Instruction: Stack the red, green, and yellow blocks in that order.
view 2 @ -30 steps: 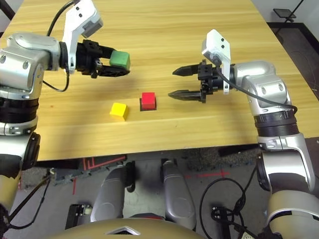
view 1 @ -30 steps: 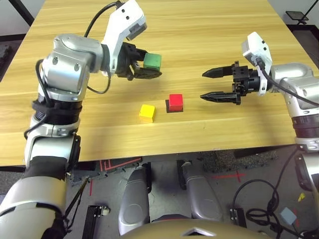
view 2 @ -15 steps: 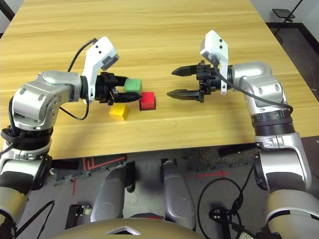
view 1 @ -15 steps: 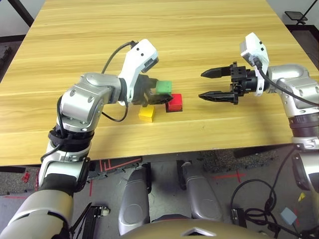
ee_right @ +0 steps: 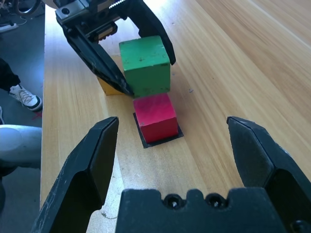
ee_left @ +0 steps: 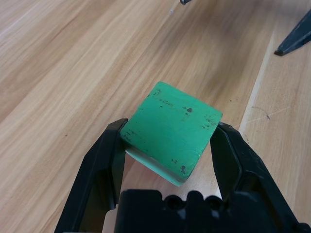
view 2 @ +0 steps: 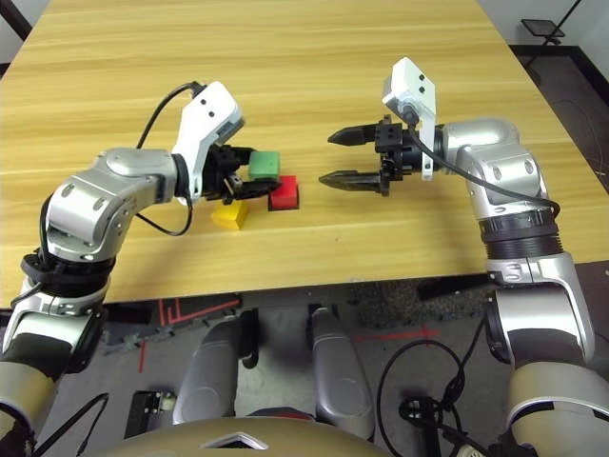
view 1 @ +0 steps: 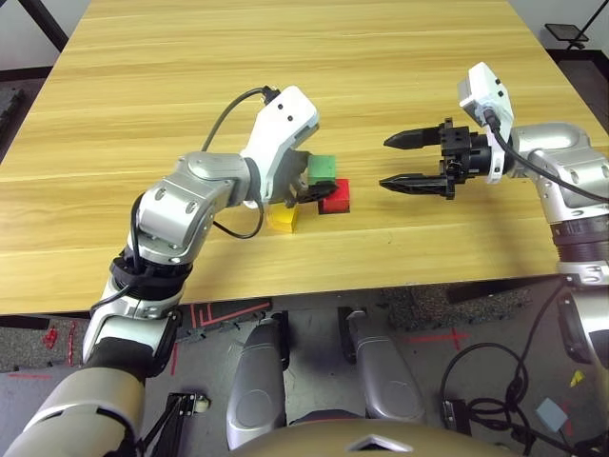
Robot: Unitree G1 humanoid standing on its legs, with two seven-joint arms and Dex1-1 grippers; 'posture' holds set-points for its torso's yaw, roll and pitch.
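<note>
The left gripper [view 2: 245, 177] clamps the green block [view 2: 265, 164] between its two black fingers [ee_left: 102, 165], one finger pressed against each of two opposite corner edges, and carries it clear of the table [view 1: 171, 76]. The green block's top face shows small dark scuffs in the left wrist view. It hangs above and just to the left of the red block [view 1: 334, 193], close over it; whether the two touch cannot be told, though the right wrist view shows the green block's lower edge meeting the red one's top rear edge in line of sight. The red block sits on a flat black patch [ee_right: 160, 139], squarely inside its outline, just ahead of the left gripper's fingertips. The yellow block [view 1: 283, 218] rests on the table just beneath the left gripper, partly hidden by its fingers, near the red block on its left.

The right gripper [view 1: 415, 162] hovers off to the right of the red block, apart from all three blocks, its fingers spread wide and pointing toward them with nothing between. From that wrist, the red block lies centred in the gap between the two open fingers [ee_right: 87, 160], with the green block and the left gripper beyond it. A shoe [ee_right: 26, 99] shows on the floor past the table's edge.
</note>
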